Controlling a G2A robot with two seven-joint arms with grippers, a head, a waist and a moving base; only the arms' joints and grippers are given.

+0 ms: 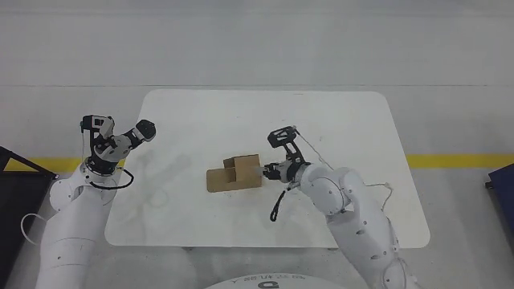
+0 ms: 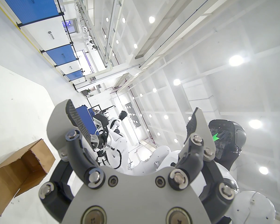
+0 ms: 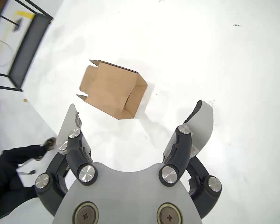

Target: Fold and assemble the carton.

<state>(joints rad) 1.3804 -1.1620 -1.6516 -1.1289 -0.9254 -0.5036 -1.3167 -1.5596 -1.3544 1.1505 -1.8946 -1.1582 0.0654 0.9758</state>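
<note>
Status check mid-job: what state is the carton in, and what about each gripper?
Carton: opened up, lying on its side on the table, end flaps not closed, held by nothing.
Left gripper: open, empty, by the table's left edge, away from the carton.
Right gripper: open, empty, close to the carton.

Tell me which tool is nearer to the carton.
Right. The right tool is close beside the carton; the left tool is far off on its other side.
</note>
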